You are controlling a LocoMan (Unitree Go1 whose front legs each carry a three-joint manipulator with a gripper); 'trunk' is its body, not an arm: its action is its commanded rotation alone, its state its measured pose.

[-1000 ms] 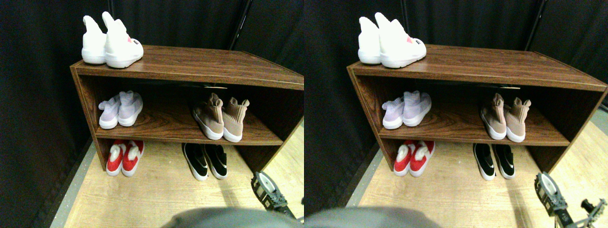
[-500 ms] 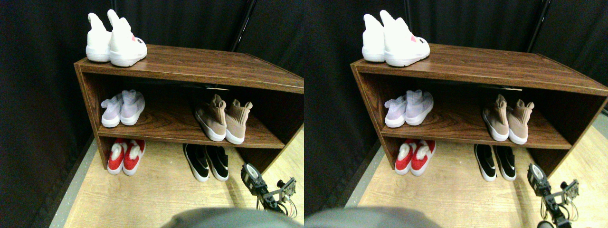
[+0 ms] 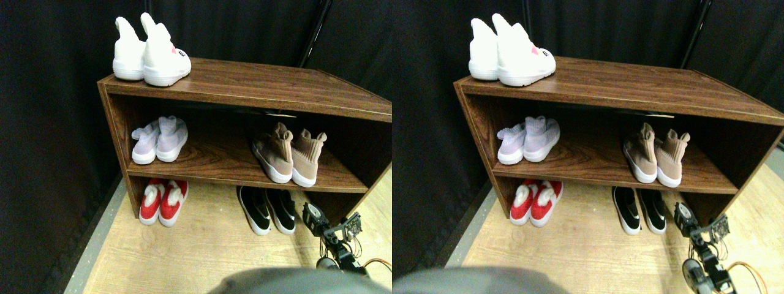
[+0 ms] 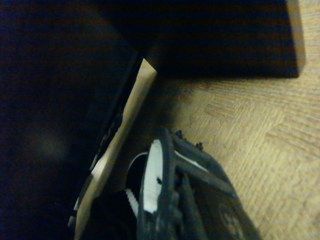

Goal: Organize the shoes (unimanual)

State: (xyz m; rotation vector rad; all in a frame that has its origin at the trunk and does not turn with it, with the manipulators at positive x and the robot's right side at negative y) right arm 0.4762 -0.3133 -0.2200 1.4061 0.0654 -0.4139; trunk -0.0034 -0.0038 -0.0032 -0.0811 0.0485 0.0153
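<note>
Right claw (image 3: 334,225) jaws spread, empty, beside black slip-ons (image 3: 267,208), wrist cam too dark, prob. floor (image 4: 260,125).

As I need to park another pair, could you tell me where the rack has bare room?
Free: the brown wooden rack's top right of the white high-top shoes, and the middle board between the lilac pair and tan pair. Crowded: beside the black slip-ons, by the right gripper.

The shelf unit (image 3: 245,82) is cut off by the right edge; the right manipulator's (image 3: 334,229) base is hidden below; the wrist view is dark and blurred.
</note>
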